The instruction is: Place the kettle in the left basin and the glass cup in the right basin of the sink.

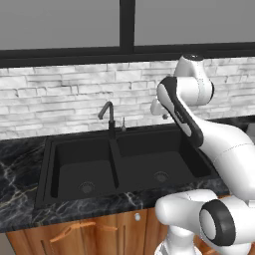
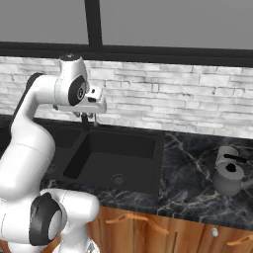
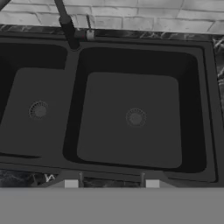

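Right base view shows the kettle (image 2: 229,176) on the counter (image 2: 188,178), right of 2 bare basins; the gripper (image 2: 87,116) hovers with nothing held, jaws' gap unclear.

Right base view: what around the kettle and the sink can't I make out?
- Kettle: beside the picture's right edge, spout hidden.
- Possible glass cup behind it: mostly hidden by the kettle.
- Left basin: largely covered by the arm.
- Gripper: too small to read its opening.
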Motion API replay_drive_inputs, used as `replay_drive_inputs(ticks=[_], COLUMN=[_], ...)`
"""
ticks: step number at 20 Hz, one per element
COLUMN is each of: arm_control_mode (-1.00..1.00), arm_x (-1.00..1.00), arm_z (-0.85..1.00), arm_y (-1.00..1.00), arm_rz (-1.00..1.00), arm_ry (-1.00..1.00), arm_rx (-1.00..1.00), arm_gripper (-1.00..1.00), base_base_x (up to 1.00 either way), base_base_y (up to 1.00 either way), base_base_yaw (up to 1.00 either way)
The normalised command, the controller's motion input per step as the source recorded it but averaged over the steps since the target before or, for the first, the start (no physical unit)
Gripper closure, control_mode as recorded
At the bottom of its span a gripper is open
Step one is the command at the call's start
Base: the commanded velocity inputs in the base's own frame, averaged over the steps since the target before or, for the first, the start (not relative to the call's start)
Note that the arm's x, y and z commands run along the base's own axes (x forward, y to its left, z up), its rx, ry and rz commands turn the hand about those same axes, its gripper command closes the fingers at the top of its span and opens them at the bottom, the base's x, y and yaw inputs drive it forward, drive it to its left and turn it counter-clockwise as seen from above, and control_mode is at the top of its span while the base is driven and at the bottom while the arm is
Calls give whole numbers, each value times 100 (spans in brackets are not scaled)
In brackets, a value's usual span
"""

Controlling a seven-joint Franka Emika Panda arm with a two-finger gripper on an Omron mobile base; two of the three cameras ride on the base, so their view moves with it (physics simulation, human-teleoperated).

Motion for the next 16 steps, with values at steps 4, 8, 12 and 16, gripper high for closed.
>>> replay_drive_inputs(ticks=[4, 8, 12, 16], arm_control_mode=[-100, -100, -100, -100], arm_x=[-5, -18, -20, -18], arm_z=[-3, 0, 1, 4], arm_y=[-10, -24, -26, -27], arm_rz=[0, -24, -27, -25], arm_ry=[0, -7, -10, -9], arm_rx=[0, 8, 6, 1], arm_gripper=[-100, -100, -100, -100], base_base_x=[0, 0, 0, 0], base_base_y=[0, 0, 0, 0], base_base_yaw=[0, 0, 0, 0])
